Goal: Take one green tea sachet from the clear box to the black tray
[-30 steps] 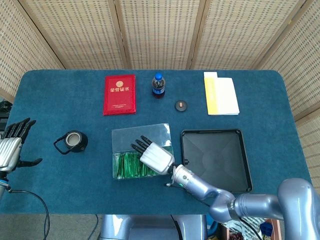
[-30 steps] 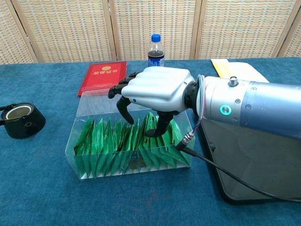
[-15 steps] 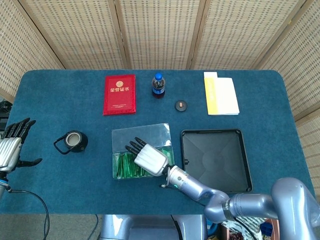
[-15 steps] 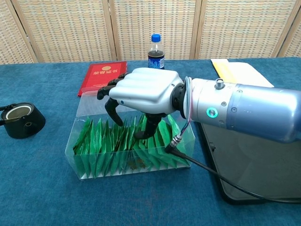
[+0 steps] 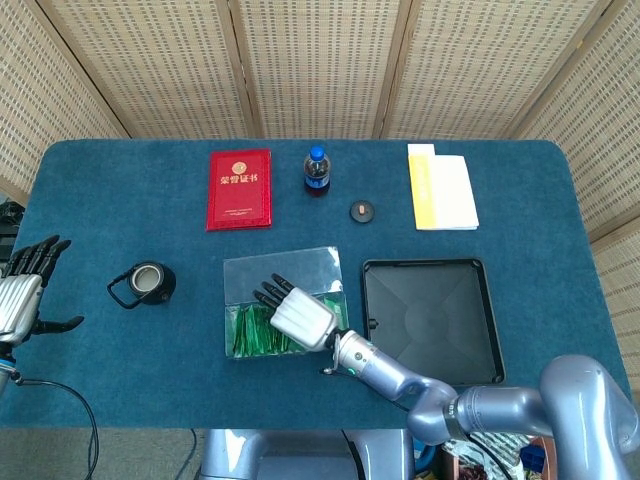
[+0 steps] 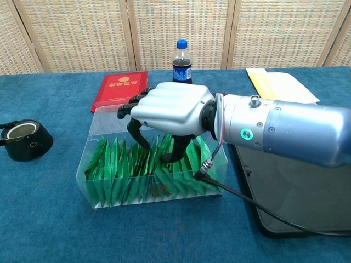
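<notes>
The clear box (image 6: 94, 193) stands at the table's middle front, a row of upright green tea sachets (image 6: 118, 170) inside it. My right hand (image 6: 170, 108) hovers palm-down over the box, its dark fingers (image 6: 134, 134) and thumb dipped among the sachets with a gap between them. No sachet is lifted. From the head view the same right hand (image 5: 298, 312) covers the right part of the clear box (image 5: 250, 272), with green sachets (image 5: 252, 335) showing at its left. The black tray (image 5: 430, 320) lies empty just right of the box. My left hand (image 5: 22, 295) is at the far left edge, fingers spread, holding nothing.
Along the back edge lie a red booklet (image 5: 239, 188), a dark-drink bottle (image 5: 316, 172), a small black disc (image 5: 361, 211) and a yellow-white pad (image 5: 441, 186). A black round container (image 5: 148, 283) sits left of the box. A cable (image 6: 258, 204) trails from my right wrist.
My right hand shifted left over the box, then its fingers reached lower among the sachets. The left hand has not moved.
</notes>
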